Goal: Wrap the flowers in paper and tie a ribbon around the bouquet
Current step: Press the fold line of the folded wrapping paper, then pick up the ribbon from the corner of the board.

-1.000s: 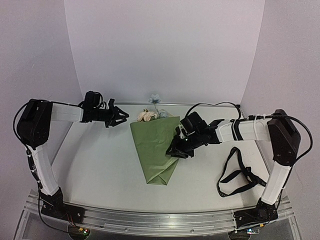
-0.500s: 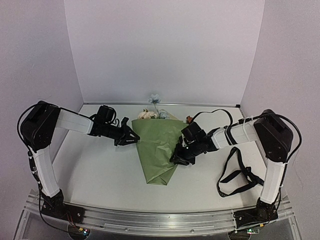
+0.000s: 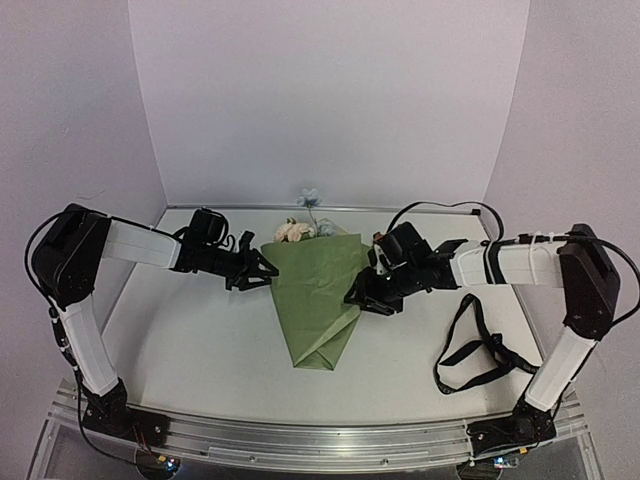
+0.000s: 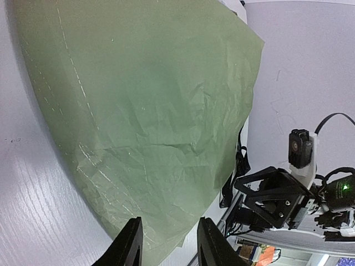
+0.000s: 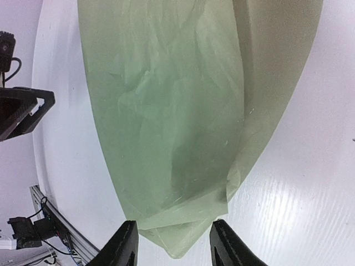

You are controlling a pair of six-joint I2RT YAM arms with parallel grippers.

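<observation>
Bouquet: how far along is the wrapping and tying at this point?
Done: the paper is folded into a cone around the flowers, heads poking out the far end. In hand: the left tool and right tool stand open at the cone's sides, gripping nothing. Left: the ribbon lies loose on the table, untied.

We count one paper (image 3: 318, 290) cone, one ribbon (image 3: 478, 345) on the right, and two arms, with one left gripper (image 3: 266, 273) and one right gripper (image 3: 358, 298). Of the flowers (image 3: 294, 231), at least three heads show at the far end.
</observation>
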